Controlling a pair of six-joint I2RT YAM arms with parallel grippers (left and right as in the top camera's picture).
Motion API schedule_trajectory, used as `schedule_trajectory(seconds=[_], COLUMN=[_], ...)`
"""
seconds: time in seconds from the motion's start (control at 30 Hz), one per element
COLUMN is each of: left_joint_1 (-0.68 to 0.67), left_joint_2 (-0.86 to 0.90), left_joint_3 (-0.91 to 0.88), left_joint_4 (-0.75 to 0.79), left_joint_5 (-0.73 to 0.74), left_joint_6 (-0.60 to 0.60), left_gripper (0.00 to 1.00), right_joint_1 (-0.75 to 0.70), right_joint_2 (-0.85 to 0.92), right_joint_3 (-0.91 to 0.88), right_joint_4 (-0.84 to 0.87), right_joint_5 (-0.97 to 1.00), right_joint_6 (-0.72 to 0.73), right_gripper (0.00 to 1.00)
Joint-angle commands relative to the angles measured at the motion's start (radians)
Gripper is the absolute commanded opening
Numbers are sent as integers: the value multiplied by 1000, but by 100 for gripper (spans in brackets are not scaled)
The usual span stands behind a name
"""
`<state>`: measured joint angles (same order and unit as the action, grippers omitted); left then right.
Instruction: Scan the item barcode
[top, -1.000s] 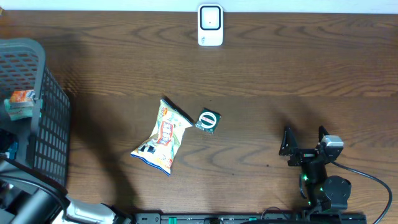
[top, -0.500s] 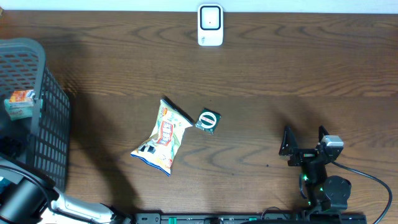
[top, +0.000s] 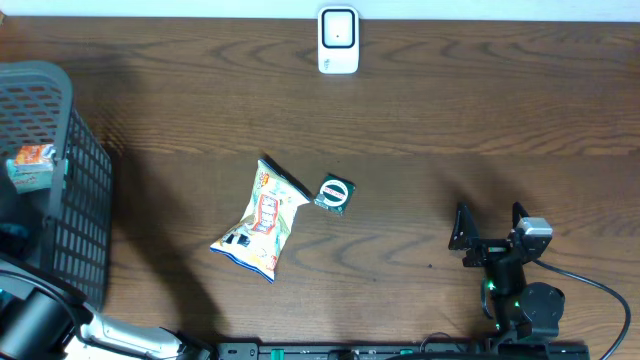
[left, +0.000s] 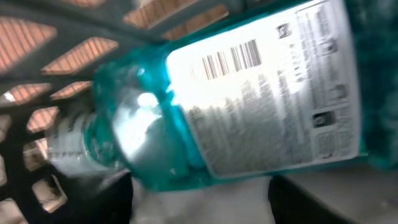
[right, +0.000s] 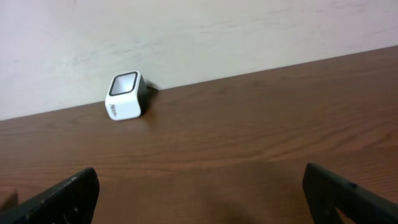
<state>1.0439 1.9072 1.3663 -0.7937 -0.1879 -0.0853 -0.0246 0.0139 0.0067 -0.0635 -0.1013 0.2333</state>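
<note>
no scan yet. left gripper (left: 202, 196) is in the basket (top: 85, 190) at a teal bottle (left: 249, 93); i cannot tell its grip. right gripper (right: 202, 193) is wide open and empty.

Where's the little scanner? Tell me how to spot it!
Look along the far edge of the dark brown wooden table, by the pale wall. The small white boxy scanner stands there alone. Unlike the colourful snack bag, it is plain white.

The translucent teal plastic bottle (left: 140, 146) is gleaming glossily against the matt grey plastic basket (top: 85, 200) lattice.
</note>
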Motion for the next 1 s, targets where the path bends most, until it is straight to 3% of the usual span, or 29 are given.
schedule_trajectory(seconds=[0.0, 0.33, 0.97], left_joint_1=[6, 6, 79], left_joint_2=[-26, -116, -90], left_joint_3=[-1, 0, -23], left_joint_4=[22, 96, 194], left_joint_5=[5, 15, -7], left_joint_6=[-29, -59, -29], left_gripper=[47, 47, 47], right_joint_1=[6, 6, 6], right_joint_2=[-3, -3, -3], right_joint_3=[-1, -1, -1], right_joint_4=[-4, -4, -4], right_joint_5=[-6, -6, -6], right_joint_6=[-3, -3, -3], right_gripper=[99, 99, 99])
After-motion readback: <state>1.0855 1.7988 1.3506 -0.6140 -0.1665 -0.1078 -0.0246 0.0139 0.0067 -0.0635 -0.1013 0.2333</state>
